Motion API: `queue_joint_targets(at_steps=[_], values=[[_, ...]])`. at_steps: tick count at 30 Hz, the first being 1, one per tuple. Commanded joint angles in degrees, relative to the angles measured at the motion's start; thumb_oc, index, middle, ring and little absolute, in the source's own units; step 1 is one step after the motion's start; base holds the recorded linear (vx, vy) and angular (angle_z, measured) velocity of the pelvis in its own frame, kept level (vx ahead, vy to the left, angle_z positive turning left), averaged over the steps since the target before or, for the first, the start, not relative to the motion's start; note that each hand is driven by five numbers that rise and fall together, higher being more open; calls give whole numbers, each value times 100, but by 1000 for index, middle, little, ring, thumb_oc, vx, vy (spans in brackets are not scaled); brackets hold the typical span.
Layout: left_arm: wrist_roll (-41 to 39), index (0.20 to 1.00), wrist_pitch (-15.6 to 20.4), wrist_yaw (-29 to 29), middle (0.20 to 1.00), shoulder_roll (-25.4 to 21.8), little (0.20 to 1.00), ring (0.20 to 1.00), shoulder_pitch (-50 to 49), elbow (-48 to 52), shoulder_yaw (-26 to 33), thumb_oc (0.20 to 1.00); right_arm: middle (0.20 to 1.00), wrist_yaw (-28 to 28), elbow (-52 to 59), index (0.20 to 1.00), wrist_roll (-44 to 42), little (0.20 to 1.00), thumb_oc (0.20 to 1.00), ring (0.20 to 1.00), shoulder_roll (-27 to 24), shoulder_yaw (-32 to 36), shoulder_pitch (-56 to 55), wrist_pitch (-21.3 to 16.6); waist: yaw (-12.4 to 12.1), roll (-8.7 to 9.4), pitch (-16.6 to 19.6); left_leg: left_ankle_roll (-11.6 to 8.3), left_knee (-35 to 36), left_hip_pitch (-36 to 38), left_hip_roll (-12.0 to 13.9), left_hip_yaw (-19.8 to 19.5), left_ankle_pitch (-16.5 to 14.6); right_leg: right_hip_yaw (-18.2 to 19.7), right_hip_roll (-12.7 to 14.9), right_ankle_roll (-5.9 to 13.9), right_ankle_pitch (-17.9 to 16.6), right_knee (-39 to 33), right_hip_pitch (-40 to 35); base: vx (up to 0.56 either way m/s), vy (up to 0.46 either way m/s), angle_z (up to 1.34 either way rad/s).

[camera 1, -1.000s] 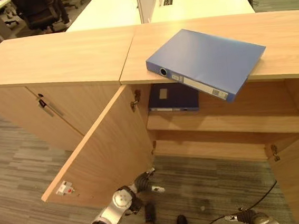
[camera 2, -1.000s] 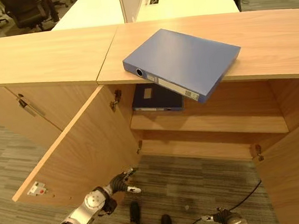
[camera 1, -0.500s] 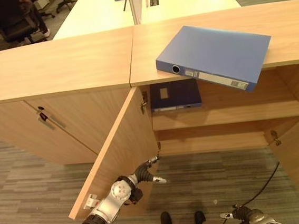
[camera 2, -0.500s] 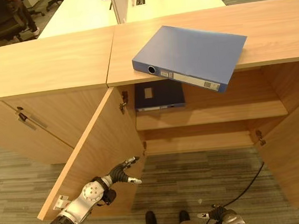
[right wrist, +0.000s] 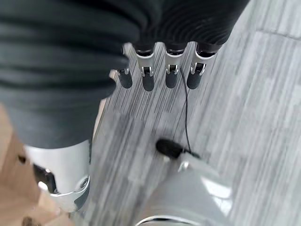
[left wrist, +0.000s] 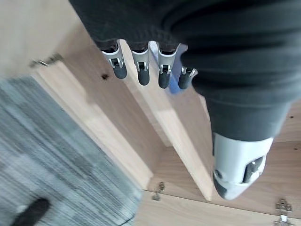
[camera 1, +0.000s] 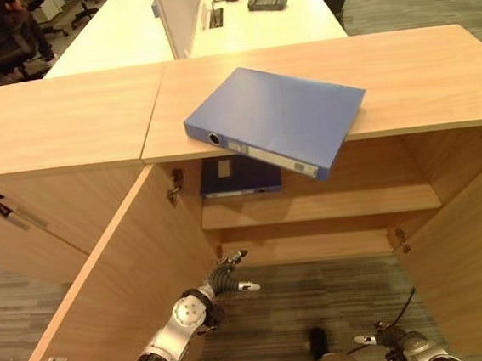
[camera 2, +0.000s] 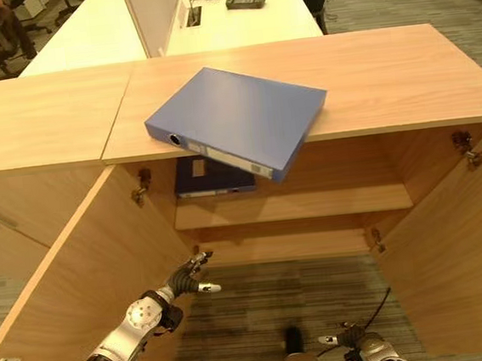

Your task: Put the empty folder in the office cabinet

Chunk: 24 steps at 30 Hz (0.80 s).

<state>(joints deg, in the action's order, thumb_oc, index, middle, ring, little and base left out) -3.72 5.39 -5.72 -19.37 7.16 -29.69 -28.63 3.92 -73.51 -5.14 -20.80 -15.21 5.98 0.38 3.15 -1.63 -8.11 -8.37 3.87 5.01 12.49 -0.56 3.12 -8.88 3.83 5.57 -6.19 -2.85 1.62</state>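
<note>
Low down, left hand (camera 1: 223, 278) hangs open, fingers relaxed.

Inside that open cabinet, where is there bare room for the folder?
The shelf is bare to the right of the dark blue binder at its left end, as far as the right wall. The bottom level looks bare too. On the cabinet top, the blue folder overhangs the front edge.
</note>
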Motion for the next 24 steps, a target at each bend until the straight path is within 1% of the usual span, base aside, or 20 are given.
queue_joint_targets(at_steps=[1, 2, 3, 4, 5, 6, 7, 8, 9, 10, 11, 13, 14, 20, 24], values=[[-246, 1000, 167, 109, 1000, -327, 1000, 1000, 250, 227, 138, 1000, 1000, -14, -302, 1000, -111, 1000, 1000, 1000, 224, -182, 79, 47, -38, 369, 54, 59, 113, 622, -48, -67, -703, 745, 623, 829, -520, 80, 973, 41, -272, 52], [-368, 1000, 138, 138, 1000, -247, 1000, 1000, 230, 224, 158, 1000, 1000, -59, -317, 1000, -132, 1000, 1000, 1000, 202, -191, 80, 5, -53, 315, 70, -2, 113, 473, 115, -55, -390, 659, 554, 726, -379, 228, 960, 17, -484, 44], [-405, 1000, 84, 146, 1000, -126, 1000, 1000, 287, 194, 106, 1000, 1000, -166, -336, 1000, -276, 1000, 1000, 1000, 112, -59, 74, -21, -62, 288, 60, 15, 64, 218, 306, 232, 131, 403, 514, 550, -154, 288, 844, -10, -334, 20], [-405, 1000, 82, 147, 1000, -121, 1000, 1000, 290, 194, 102, 1000, 1000, -166, -338, 1000, -277, 1000, 1000, 1000, 108, -56, 74, -23, -44, 276, 64, 7, 65, 203, 317, 207, 137, 377, 510, 543, -143, 294, 844, -35, -360, 48], [-368, 1000, 47, 143, 1000, -46, 1000, 1000, 364, 121, 73, 1000, 1000, -215, -349, 1000, -393, 1000, 1000, 1000, 67, 73, 34, -32, 6, 307, 59, 36, -41, 83, 427, 648, 265, 195, 505, 437, -10, 296, 742, -22, -273, 156], [-387, 1000, 52, 103, 1000, -10, 1000, 1000, 379, 118, 61, 1000, 1000, -238, -349, 1000, -479, 1000, 1000, 1000, 37, 155, -24, -19, 53, 340, 59, 104, -142, -3, 376, 1005, 158, 45, 495, 373, 85, 284, 647, -4, -437, 179], [-418, 1000, 58, 34, 1000, 33, 1000, 1000, 398, 100, 35, 1000, 1000, -277, -391, 1000, -549, 1000, 1000, 1000, -23, 275, -144, -35, 49, 361, 47, 241, -335, -177, -34, 1096, -120, -49, 432, 330, 124, 183, 380, 3, -297, 151], [-418, 1000, 59, 35, 1000, 31, 1000, 1000, 401, 99, 35, 1000, 1000, -277, -391, 1000, -548, 1000, 1000, 1000, -21, 277, -142, -35, 56, 372, 57, 246, -341, -205, -47, 1088, -104, -53, 445, 329, 105, 173, 397, 17, -219, 58], [-430, 1000, 55, 17, 1000, 42, 1000, 1000, 398, 114, 20, 1000, 1000, -286, -401, 1000, -565, 1000, 1000, 1000, -22, 344, -187, -27, 70, 384, 80, 280, -334, -275, -202, 1190, -129, -96, 441, 322, 77, 127, 327, 51, -124, 64], [-418, 1000, 55, -8, 1000, 47, 1000, 1000, 346, 83, 39, 1000, 1000, -276, -453, 1000, -530, 1000, 1000, 1000, -13, 368, -249, -4, 44, 341, 89, 289, -242, -333, -355, 1217, -115, -105, 347, 274, 102, 51, 208, 60, -123, 63], [-418, 1000, 54, -8, 1000, 46, 1000, 1000, 345, 85, 37, 1000, 1000, -276, -454, 1000, -529, 1000, 1000, 1000, -12, 370, -250, -5, 46, 343, 84, 289, -243, -327, -358, 1214, -116, -109, 349, 276, 100, 43, 196, 98, -108, 50], [-394, 1000, 61, 2, 1000, 7, 1000, 1000, 286, 87, 79, 1000, 1000, -299, -491, 1000, -465, 1000, 1000, 1000, 18, 363, -310, -6, -40, 382, 70, 323, -293, -447, -564, 778, -178, -86, 291, 228, 76, -74, 80, 94, -90, 6], [-373, 1000, 60, -6, 1000, 3, 1000, 1000, 266, 95, 72, 1000, 1000, -316, -495, 1000, -465, 1000, 1000, 1000, 34, 363, -315, -12, -80, 388, 87, 329, -233, -460, -628, 657, -185, -122, 233, 215, 70, -137, -2, 91, -91, -1], [-309, 1000, 82, -25, 1000, -75, 1000, 1000, 105, 230, 171, 1000, 1000, -325, -418, 1000, -452, 1000, 1000, 1000, 195, 282, -397, -52, -152, 334, 205, 315, 109, -270, -630, 620, -77, -85, 122, 237, 118, -215, -151, 79, -5, -16], [-389, 1000, 63, -85, 1000, -38, 1000, 1000, 12, 346, 189, 1000, 1000, -305, -391, 1000, -424, 1000, 1000, 1000, 263, 231, -408, -60, -158, 274, 256, 297, 113, -147, -611, 699, -138, -36, 101, 237, 162, -215, -248, 51, 47, -11]])
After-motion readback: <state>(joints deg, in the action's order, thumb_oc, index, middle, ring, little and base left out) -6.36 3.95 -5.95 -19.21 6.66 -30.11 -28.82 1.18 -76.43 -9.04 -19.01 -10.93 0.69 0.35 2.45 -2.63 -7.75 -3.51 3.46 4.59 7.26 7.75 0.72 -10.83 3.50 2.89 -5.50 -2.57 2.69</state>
